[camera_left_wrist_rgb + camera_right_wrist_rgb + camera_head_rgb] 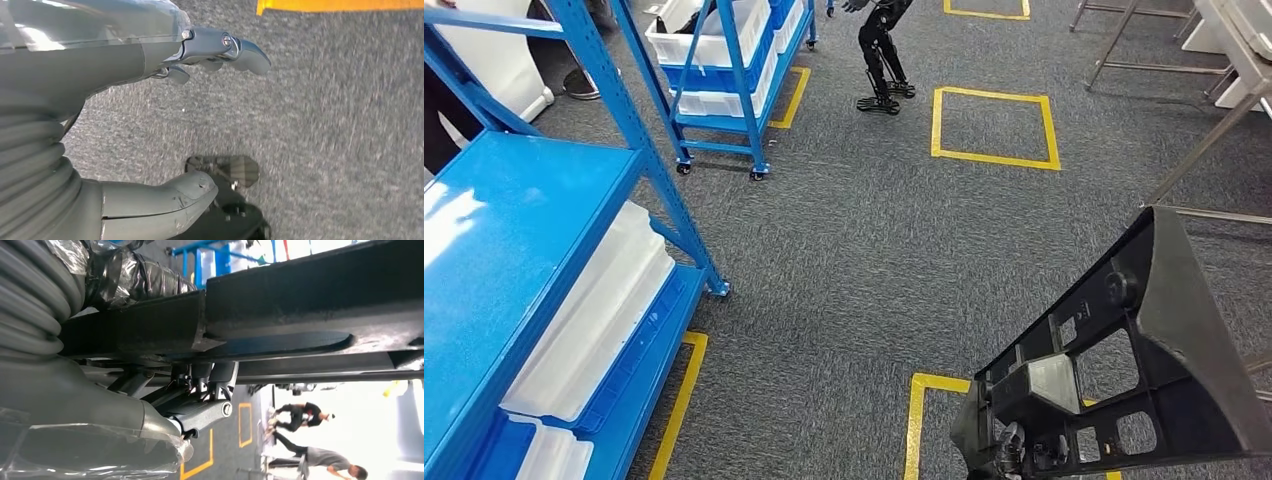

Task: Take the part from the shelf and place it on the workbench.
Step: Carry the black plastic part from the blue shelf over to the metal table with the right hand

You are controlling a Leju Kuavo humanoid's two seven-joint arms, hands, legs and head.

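Right hand (195, 405) grips the black part (1124, 360), its dark fingers (210, 385) hooked up against the part's underside and the plastic-wrapped wrist just behind. From the head view the part is held up in the air at the lower right, a long ribbed plastic frame with cut-out windows, tilted so its far end rises toward the right, well above the grey carpet (874, 230). Left hand (200, 110) hangs over the carpet holding nothing, thumb (165, 200) and fingers (235, 47) spread apart, with a strip of yellow tape (340, 5) on the floor beyond the fingertips.

Just under the part a yellow floor outline (919, 410) shows on the carpet. To the left stands a blue shelf (514, 260), its top level bare and bright, with white bins (589, 320) on the level below. Farther off, a second blue rack (724, 90) on small wheels carries more white bins. Beyond it, near a yellow square (994, 125) taped on the floor, the dark legs of another robot (884, 55) stand on the carpet. At the far right, grey metal table legs (1204, 140) slant across the corner
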